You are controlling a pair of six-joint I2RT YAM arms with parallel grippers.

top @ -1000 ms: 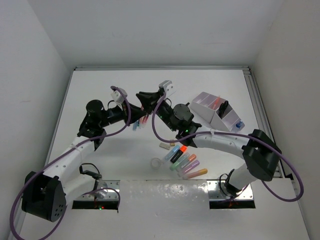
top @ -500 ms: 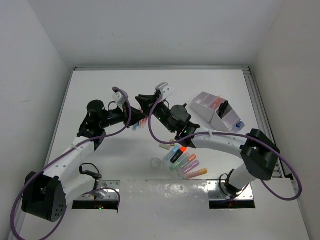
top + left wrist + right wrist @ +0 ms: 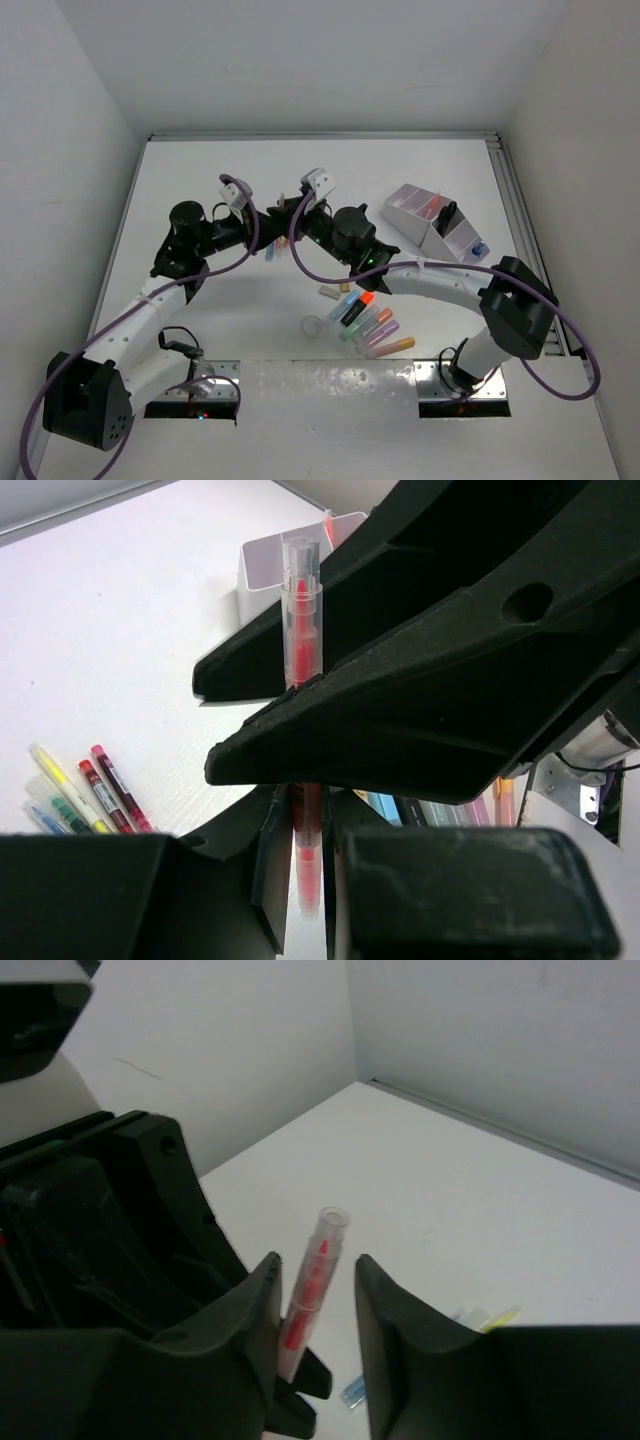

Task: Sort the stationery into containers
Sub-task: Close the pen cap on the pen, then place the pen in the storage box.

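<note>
Red pen (image 3: 302, 630): aloft, left of organizer (image 3: 405, 213); clamped low between left fingers (image 3: 268, 880); right fingers (image 3: 245, 1310) apart around barrel, likely a handover for the organizer-side arm.

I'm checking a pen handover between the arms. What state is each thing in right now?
left gripper: shut on the red pen.
right gripper: open, fingers either side of that pen.
red pen: held in the air, unsorted.
organizer: upright, scissors standing in one compartment.
highlighters: lying together on the table, unsorted.
tape ring: flat on the table.
</note>
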